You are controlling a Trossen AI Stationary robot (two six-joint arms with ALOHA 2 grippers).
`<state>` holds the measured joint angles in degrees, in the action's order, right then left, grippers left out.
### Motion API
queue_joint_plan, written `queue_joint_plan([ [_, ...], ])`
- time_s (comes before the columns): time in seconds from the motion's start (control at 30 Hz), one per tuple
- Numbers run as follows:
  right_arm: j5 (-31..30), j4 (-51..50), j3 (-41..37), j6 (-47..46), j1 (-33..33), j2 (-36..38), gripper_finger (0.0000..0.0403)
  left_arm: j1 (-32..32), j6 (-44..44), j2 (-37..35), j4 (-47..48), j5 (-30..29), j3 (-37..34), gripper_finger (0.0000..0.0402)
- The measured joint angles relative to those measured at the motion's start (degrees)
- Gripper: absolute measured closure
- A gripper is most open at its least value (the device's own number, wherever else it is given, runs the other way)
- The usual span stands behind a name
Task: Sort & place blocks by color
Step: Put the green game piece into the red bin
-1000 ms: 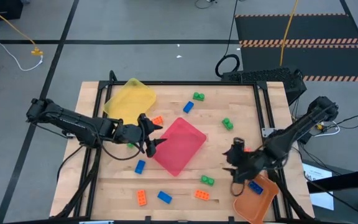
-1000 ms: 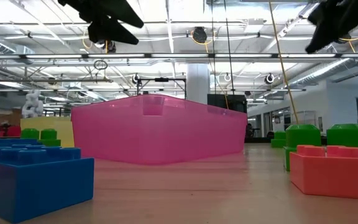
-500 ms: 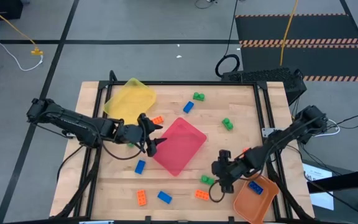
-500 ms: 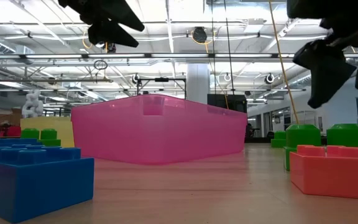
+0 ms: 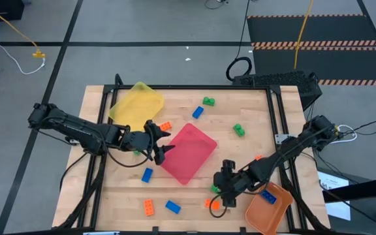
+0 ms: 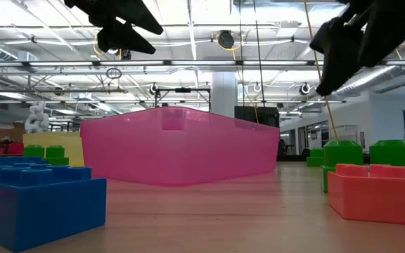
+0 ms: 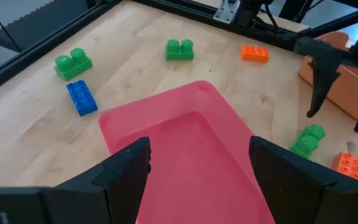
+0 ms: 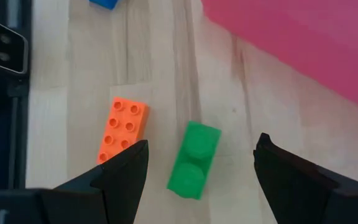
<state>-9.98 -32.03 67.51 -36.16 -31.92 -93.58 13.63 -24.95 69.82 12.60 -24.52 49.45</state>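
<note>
Orange, green and blue blocks lie scattered on the wooden table. My right gripper (image 5: 222, 193) hangs open, pointing steeply down, above a green block (image 8: 194, 160) that lies flat beside an orange block (image 8: 122, 130) near the front edge. Its fingers touch neither block. My left gripper (image 5: 160, 141) hovers open over the left part of the pink tray (image 7: 185, 143), also touching nothing. In the low view the left gripper (image 6: 121, 31) is at the top left and the right gripper (image 6: 339, 53) at the top right, both well above the table.
A yellow tray (image 5: 136, 104) sits at the far left. An orange tray (image 5: 268, 207) at the near right holds a blue block (image 5: 269, 196). More blocks lie around: green (image 5: 208, 101), blue (image 5: 197, 112), green (image 5: 239, 130), blue (image 5: 147, 174), orange (image 5: 149, 207), blue (image 5: 172, 207).
My right gripper has moved from beside the orange tray toward the table's left edge and sunk a little, ending above the green and orange blocks near the front edge. It has tipped further downward and its fingers stay open. No block has moved.
</note>
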Motion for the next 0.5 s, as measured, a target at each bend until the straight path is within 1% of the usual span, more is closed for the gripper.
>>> queue_joint_plan([
  [0.13, 2.49, -6.26, 4.33, 0.02, -0.02, -5.44, 0.0129, 0.41, 0.0, 0.0, 0.83, -1.25, 0.0, 0.0126],
  [0.23, 2.77, -11.02, 7.13, -0.1, -0.02, -8.58, 0.0129, 0.59, -0.02, 0.0, 1.8, -1.48, 0.0, 0.0126],
  [0.5, 4.03, -12.63, 7.97, -5.6, -0.07, -9.53, 0.0129, 0.61, 0.2, 0.02, 2.39, -1.5, 0.0, 0.0126],
])
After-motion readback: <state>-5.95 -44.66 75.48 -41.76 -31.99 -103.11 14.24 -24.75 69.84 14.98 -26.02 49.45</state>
